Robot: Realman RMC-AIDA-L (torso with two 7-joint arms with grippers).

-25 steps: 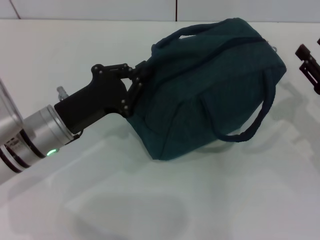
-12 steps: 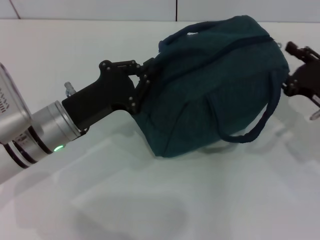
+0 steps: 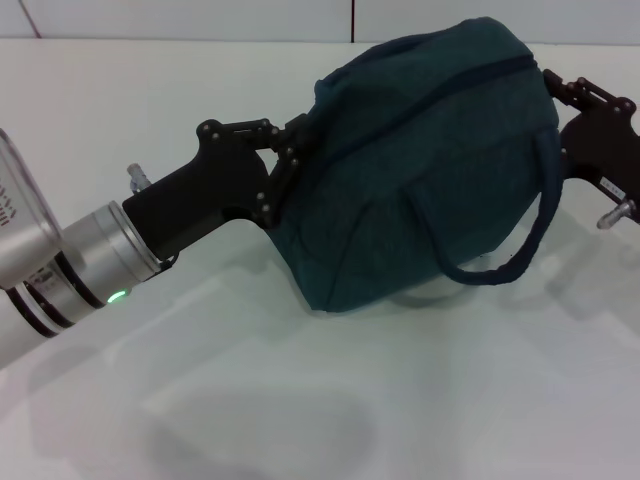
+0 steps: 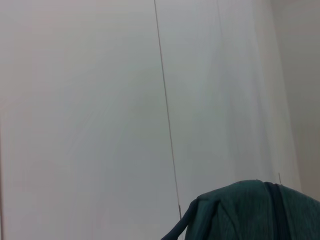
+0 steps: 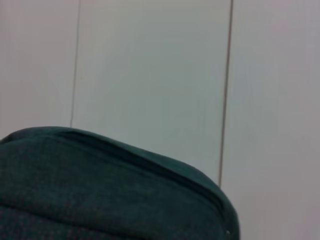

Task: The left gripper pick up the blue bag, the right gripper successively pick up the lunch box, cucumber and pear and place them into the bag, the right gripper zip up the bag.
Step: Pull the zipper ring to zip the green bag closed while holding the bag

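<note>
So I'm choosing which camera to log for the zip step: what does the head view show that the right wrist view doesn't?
Only the head view shows the two grippers: the left gripper shut on the left end of the blue bag, and the right gripper at the bag's right end, its finger state unclear. It also shows a loop handle and the white table. The right wrist view shows wall panels behind the bag. Both show the bag and its dark zipper line.

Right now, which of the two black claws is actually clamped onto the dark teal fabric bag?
The left gripper, on the thick silver wrist, pinches the dark teal fabric bag's end. The right gripper only sits at the opposite end.
</note>
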